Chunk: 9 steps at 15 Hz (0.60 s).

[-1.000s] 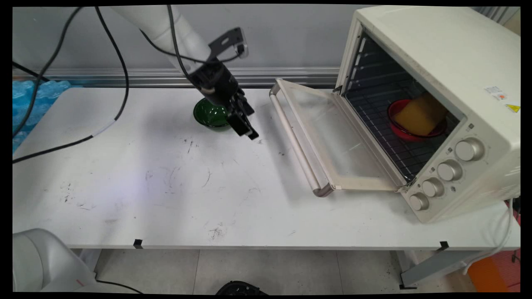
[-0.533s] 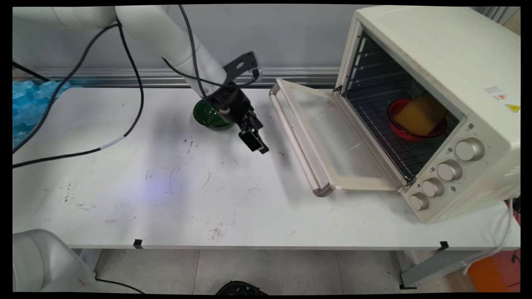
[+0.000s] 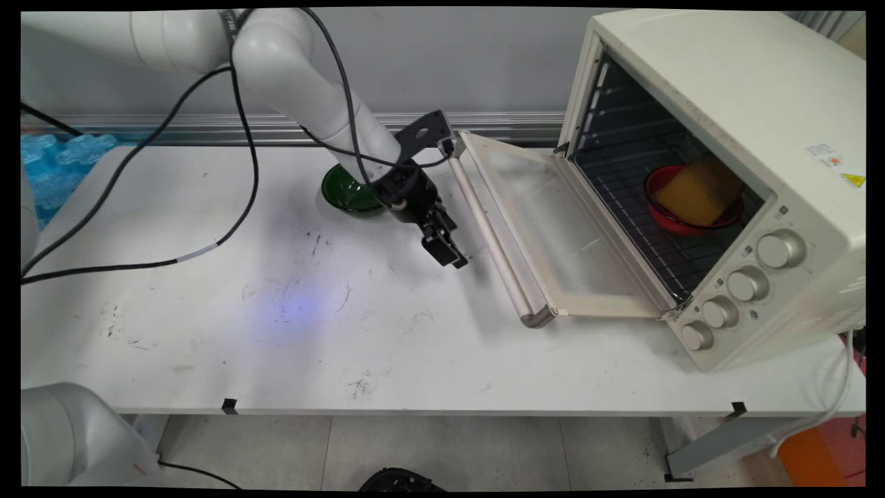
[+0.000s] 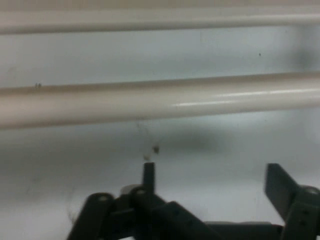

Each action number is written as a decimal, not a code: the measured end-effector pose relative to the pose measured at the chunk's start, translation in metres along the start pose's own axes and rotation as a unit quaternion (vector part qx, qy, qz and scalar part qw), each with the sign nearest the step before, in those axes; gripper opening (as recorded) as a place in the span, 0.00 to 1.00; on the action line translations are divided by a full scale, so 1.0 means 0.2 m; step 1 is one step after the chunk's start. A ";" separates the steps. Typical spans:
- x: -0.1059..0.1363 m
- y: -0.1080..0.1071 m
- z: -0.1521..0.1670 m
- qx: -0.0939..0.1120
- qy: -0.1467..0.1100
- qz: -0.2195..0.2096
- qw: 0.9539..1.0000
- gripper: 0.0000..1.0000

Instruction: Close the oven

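Observation:
My black gripper (image 3: 456, 260) hangs low over the white table, just left of the handle (image 3: 488, 238) of the toaster oven's open door (image 3: 553, 228). In the hand view the gripper (image 4: 212, 177) is open with nothing between its fingers, and the cream handle bar (image 4: 160, 102) runs across the picture just ahead of them. A green bowl (image 3: 346, 191) sits on the table behind the gripper, partly hidden by the wrist. Inside the oven (image 3: 719, 173) a red bowl (image 3: 681, 218) holding a yellow sponge (image 3: 698, 190) rests on the rack.
The oven stands at the table's right end, knobs (image 3: 747, 283) facing forward, its door lowered onto the table. Black cables (image 3: 207, 159) hang from the arm over the table's left part. Blue packing material (image 3: 55, 173) lies at the far left.
The gripper has moved right and toward the near side, away from the green bowl, and has come close to the oven door's handle. The bowl and oven have stayed put.

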 end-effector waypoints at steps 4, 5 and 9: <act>0.02 0.01 0.09 -0.002 0.007 0.002 1.000 0.00; 0.02 0.01 0.10 -0.003 0.009 0.002 1.000 0.00; 0.04 0.02 0.17 -0.003 0.017 -0.002 1.000 0.00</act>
